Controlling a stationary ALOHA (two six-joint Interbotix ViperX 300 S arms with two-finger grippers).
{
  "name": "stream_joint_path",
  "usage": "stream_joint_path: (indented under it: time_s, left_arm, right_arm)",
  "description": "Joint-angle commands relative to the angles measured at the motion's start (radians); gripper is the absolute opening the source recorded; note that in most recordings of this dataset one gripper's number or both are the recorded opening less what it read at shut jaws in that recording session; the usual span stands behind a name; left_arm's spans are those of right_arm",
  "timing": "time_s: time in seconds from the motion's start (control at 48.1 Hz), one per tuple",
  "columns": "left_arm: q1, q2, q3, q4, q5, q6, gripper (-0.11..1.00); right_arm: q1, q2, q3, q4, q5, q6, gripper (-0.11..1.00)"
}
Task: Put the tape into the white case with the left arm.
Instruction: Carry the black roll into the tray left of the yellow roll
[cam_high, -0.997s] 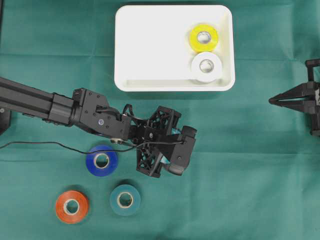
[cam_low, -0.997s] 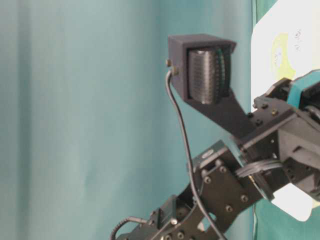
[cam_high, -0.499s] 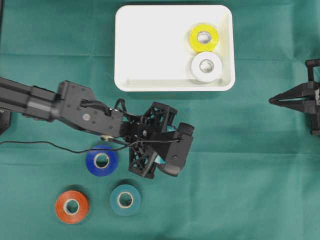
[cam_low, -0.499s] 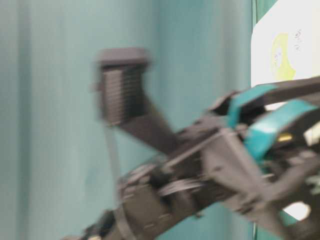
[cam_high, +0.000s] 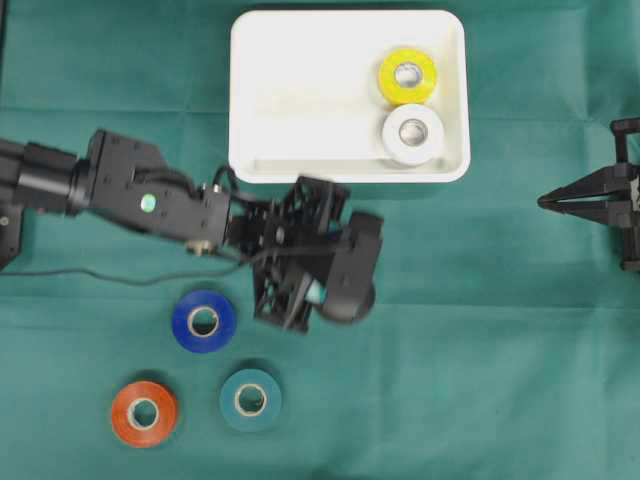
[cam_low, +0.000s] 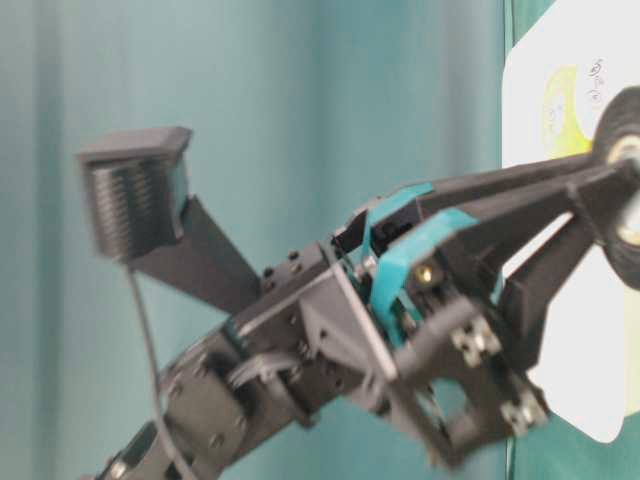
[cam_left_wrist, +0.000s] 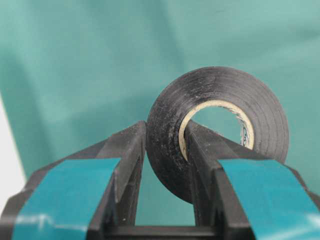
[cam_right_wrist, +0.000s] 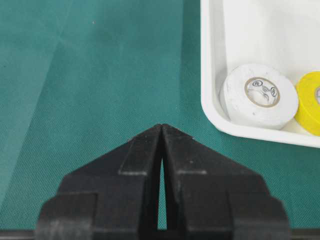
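1. Black tape roll (cam_left_wrist: 220, 120) sits pinched by the left arm's fingers (cam_left_wrist: 125, 165): one finger presses the outer face, the other goes through the cardboard core, so the roll stands on edge above the green bench (cam_high: 520, 330).
2. From overhead, the left gripper (cam_high: 335, 285) holds the roll just off the near long edge of the white case (cam_high: 300, 100), outside its rim and not yet over it; the roll itself is mostly hidden there under the wrist camera housing.
3. White case lies at the far edge of the bench, about the middle of its width. Inside it are two rolls, both lying flat at its right end: a yellow roll (cam_high: 407, 76) toward the far right corner and a white roll (cam_high: 412, 134) just beside it, against the near rim. The rest of the case floor is bare white.
4. Three rolls lie flat on the bench toward the near left corner: a blue roll (cam_high: 203, 321), a dark teal roll (cam_high: 250, 400) and an orange roll (cam_high: 143, 413), each apart from the others.
5. Right gripper (cam_right_wrist: 161, 131) rests at the right edge of the bench, its all-black fingers pressed together on nothing, well apart from the case.
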Motion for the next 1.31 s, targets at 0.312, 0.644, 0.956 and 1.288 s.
stream_joint_path:
  time_s: [0.312, 0.644, 0.956, 1.288]
  left_arm:
    - [0.230, -0.026, 0.015, 0.000, -0.018, 0.048, 0.22]
    - [0.360, -0.020, 0.020, 0.000, -0.107, 0.103, 0.22]
    - [0.465, 0.026, 0.009, 0.000, -0.143, 0.138, 0.22]
    - [0.491, 0.046, -0.008, 0.000, -0.163, 0.140, 0.22]
  right_arm:
    - [0.000, 0.008, -0.009, 0.000, -0.009, 0.002, -0.09]
    - [0.000, 0.008, -0.011, -0.002, -0.009, 0.002, -0.09]
    - [0.000, 0.008, -0.009, 0.000, -0.009, 0.002, -0.09]
    - [0.000, 0.008, -0.009, 0.000, -0.009, 0.002, -0.09]
